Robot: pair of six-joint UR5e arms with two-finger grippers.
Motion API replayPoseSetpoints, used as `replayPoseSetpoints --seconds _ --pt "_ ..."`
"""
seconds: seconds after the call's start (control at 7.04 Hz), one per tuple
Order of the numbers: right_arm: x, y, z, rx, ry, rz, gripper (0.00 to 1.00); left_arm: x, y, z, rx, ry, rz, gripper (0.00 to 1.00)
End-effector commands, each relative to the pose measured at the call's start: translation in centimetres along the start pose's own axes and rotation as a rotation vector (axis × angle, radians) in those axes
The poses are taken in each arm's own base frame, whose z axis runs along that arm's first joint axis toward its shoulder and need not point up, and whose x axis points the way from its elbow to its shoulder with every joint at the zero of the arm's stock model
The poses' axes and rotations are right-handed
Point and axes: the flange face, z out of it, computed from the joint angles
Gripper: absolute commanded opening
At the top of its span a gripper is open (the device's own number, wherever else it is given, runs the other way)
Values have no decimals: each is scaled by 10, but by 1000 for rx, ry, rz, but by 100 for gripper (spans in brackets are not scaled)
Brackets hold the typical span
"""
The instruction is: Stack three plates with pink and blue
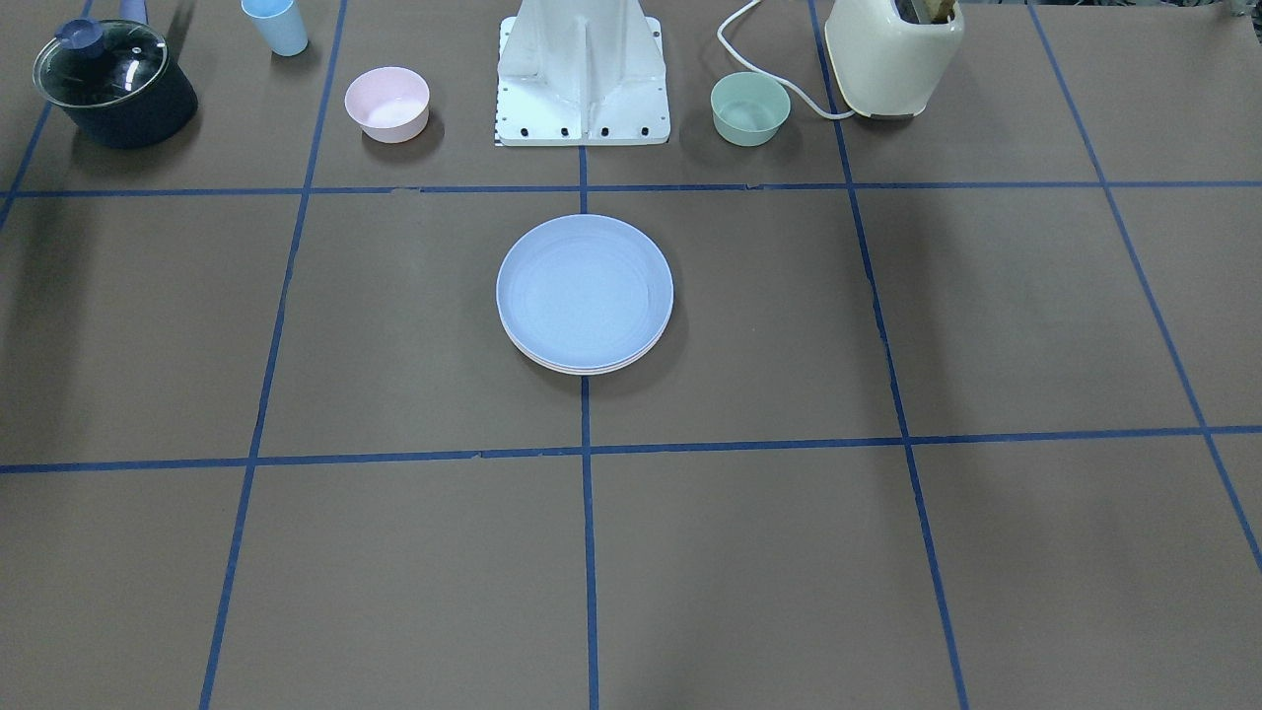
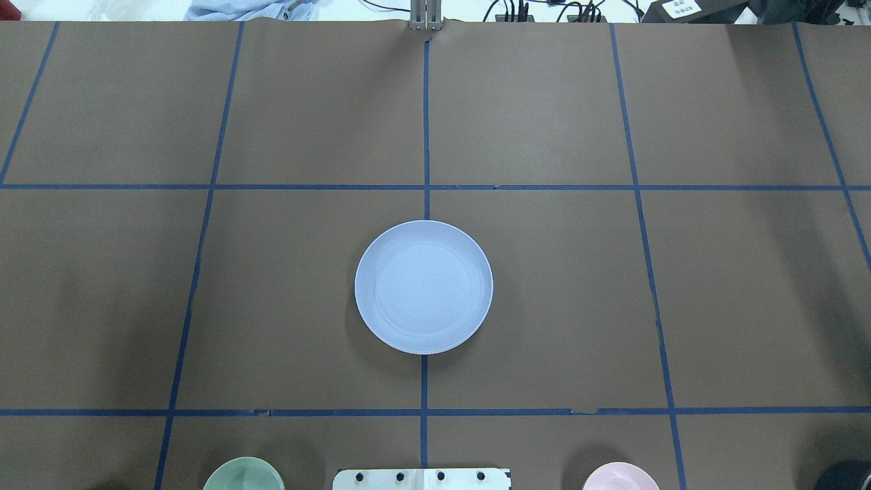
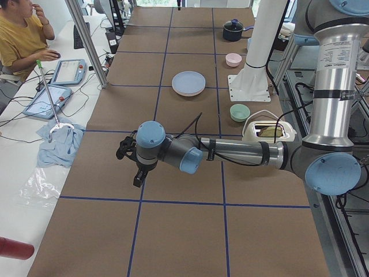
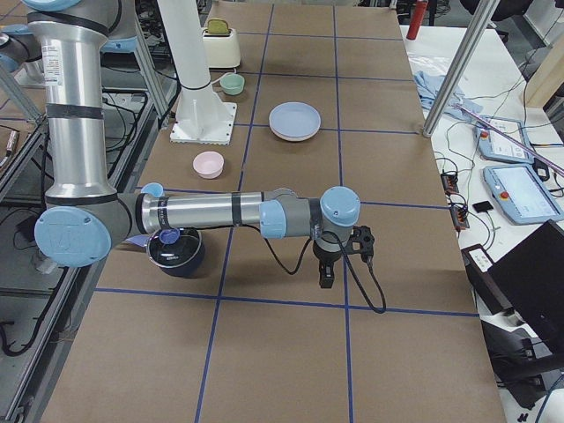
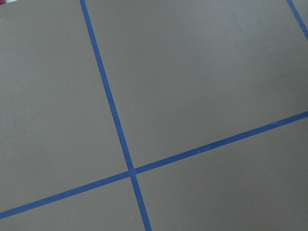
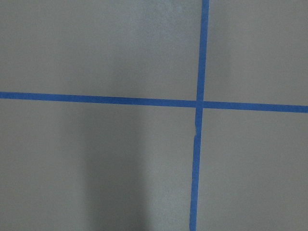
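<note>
The light blue plate lies on top of a stack at the table's centre, and also shows in the overhead view. Under its near edge a thin pale pink and cream-white rim shows; I cannot tell the lower plates apart. My left gripper hangs over bare table far from the stack, towards the robot's left end. My right gripper hangs over bare table at the opposite end. Both show only in the side views, so I cannot tell whether they are open or shut. The wrist views show only brown table and blue tape.
Along the robot's side stand a dark pot with a glass lid, a blue cup, a pink bowl, the robot base, a green bowl and a cream toaster. An operator sits beside the table.
</note>
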Motion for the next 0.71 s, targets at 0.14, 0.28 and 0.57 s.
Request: replayPoseSetpoints --seconds 0.14,0.28,0.57 --pt "-1 -1 -1 2 -2 -6 100 0 6 0 -3 2 -5 100" --pt "-2 -1 -2 4 -2 -7 100 -1 6 0 -3 -4 -3 100" --pt "-2 -3 -3 6 2 -9 100 0 5 0 -3 -2 -1 100"
